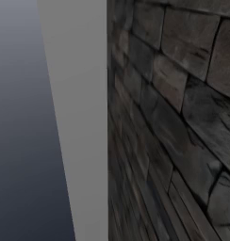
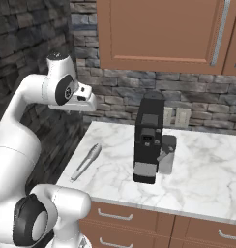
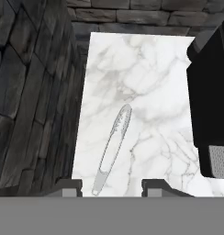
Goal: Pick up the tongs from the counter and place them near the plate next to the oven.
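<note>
We see the tongs (image 2: 86, 162) lying flat on the white marble counter (image 2: 207, 169) in the right base view, at the left centre of the frame, close to the counter's left edge and running diagonally from lower left to upper right. Nothing touches them. To their right, near frame centre, stands a tall black coffee machine (image 2: 149, 143) w/ a grey part on its right side, well apart from the tongs. Behind it, brown upper cabinets (image 2: 163, 34) fill the top of the frame, over a dark stone backsplash (image 2: 115, 92); brown drawers (image 2: 139, 218) run along the bottom under the counter edge.

The white arm (image 2: 23, 131) bends up the left side of that frame, its wrist at upper left, above the counter's left end.

In the hand view the tongs (image 3: 113, 147) sit at lower centre, slanting from bottom left up to the right, serrated tips at the upper end, joined end at the bottom. The end effector (image 3: 104, 188) hangs over them, its two dark tips at the bottom edge either side of the joined end, not touching, holding nothing; the jaws are wide open. Black machine body at right edge, stone wall (image 3: 26, 92) at left.

Left base view: dark stone wall (image 1: 173, 117) on the right, a flat grey panel (image 1: 79, 117) at centre.
</note>
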Tool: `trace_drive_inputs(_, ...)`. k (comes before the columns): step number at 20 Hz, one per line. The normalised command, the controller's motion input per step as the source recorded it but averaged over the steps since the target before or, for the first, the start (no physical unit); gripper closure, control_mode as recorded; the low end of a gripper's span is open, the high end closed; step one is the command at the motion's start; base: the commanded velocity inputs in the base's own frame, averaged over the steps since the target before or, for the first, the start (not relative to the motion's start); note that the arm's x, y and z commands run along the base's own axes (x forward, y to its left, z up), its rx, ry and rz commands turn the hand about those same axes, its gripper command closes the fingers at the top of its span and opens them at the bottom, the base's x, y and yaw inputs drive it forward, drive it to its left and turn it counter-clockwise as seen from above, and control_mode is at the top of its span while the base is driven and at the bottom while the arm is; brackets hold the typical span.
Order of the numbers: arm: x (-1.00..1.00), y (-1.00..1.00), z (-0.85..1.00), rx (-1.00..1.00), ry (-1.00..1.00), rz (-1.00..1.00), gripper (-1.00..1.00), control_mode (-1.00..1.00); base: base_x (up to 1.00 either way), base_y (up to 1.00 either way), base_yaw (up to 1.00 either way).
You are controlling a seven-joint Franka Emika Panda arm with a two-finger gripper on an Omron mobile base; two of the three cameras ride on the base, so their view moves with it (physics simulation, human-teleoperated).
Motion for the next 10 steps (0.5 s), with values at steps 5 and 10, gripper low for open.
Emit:
trace_drive_inputs(5,0.0,0.0,0.0,0.0,-0.01,0.0,-1.0,-1.0,0.0,0.0,0.0)
trace_drive_inputs(10,0.0,-0.01,-0.08,0.0,0.01,0.0,-1.0,-1.0,0.0,0.0,0.0)
